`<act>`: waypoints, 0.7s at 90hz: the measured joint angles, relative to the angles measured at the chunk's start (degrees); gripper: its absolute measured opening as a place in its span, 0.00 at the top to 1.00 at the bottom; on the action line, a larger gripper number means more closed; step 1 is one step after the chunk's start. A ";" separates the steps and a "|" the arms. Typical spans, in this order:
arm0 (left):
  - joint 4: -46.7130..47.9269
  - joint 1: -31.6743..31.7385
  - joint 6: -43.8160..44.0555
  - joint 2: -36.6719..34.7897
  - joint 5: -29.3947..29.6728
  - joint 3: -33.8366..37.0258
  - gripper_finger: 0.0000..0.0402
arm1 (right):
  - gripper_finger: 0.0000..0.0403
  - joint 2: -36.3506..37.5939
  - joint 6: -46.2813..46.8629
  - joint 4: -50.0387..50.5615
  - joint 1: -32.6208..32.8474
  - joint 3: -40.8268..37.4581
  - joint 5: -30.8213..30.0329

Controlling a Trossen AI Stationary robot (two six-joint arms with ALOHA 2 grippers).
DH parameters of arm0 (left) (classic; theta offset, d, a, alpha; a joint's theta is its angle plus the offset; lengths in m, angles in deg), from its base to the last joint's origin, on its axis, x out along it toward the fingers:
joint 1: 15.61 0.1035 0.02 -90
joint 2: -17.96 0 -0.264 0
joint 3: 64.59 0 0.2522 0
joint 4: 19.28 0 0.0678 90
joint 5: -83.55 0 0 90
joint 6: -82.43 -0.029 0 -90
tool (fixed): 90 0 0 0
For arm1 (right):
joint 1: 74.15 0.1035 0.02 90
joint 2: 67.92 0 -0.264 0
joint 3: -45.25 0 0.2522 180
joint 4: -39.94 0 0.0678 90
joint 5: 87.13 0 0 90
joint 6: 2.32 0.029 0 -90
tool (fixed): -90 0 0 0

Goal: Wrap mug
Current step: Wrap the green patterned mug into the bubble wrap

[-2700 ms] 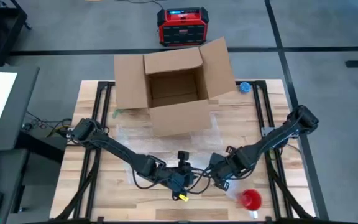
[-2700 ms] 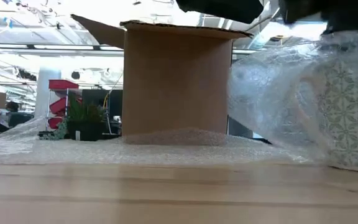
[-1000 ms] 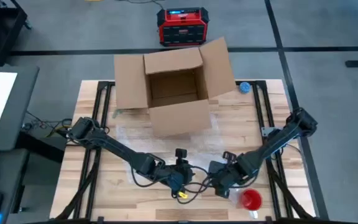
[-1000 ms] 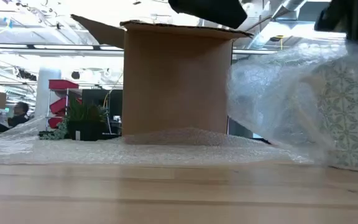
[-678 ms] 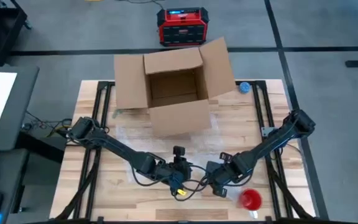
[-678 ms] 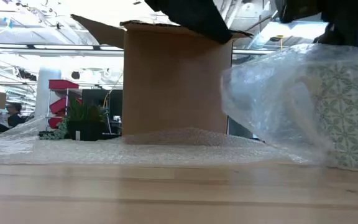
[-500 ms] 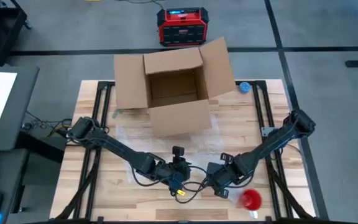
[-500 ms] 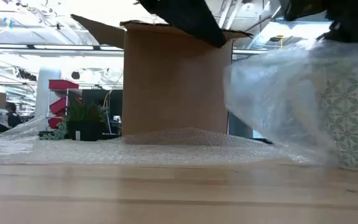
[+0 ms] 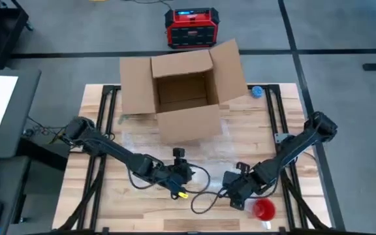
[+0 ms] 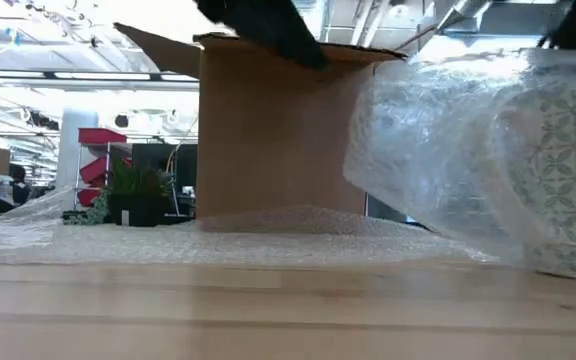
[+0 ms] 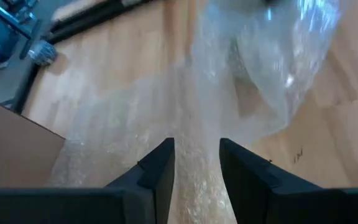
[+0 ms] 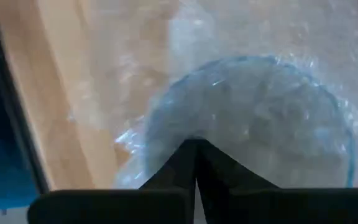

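We see the table (image 9: 109, 202) carrying an open cardboard box (image 9: 183, 94) at the far side, and a sheet of bubble wrap (image 10: 268, 235) spread flat in front of it, running toward the near edge. At the near right the wrap rises and drapes over the mug (image 10: 568, 170), a pale cup with a green geometric pattern, standing upright on the wood. A red cup (image 9: 262, 209) sits just beside the right arm near the table's front edge. A small blue object (image 9: 257, 91) lies by the box at the far right.

Step in hand, as we judge it: mid-wrap, folding the sheet over and around the mug. The wrap covers its top and handle side, but the low view shows the bottom loose and the sheet trailing away.

Right gripper (image 12: 194, 158) sits right over the mug's rim, fingers pressed together, pinching what looks like the wrap at the rim; the mug's round mouth shows through the plastic just beyond the fingertips. Left gripper (image 11: 196, 163) hovers over the flat trailing sheet toward the table's middle, fingers parted with wrap between them, not clearly clamped. The mug lies ahead of it, apart.

Next move likely calls for the left gripper to close on the loose sheet and bring it across, while the right holds the mug steady.
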 joint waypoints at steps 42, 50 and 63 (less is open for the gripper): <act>-11.22 -0.17 2.44 -10.37 0.04 13.08 0.73 | 1.00 0.83 -2.51 12.69 -2.65 9.22 0.86; -11.40 -0.17 2.42 -10.36 0.02 13.08 0.73 | 1.00 0.92 -2.26 13.35 -2.63 12.37 -0.03; -11.52 -0.20 2.38 -10.34 0.00 13.08 0.73 | 1.00 0.92 -3.50 11.28 -2.80 13.51 -3.53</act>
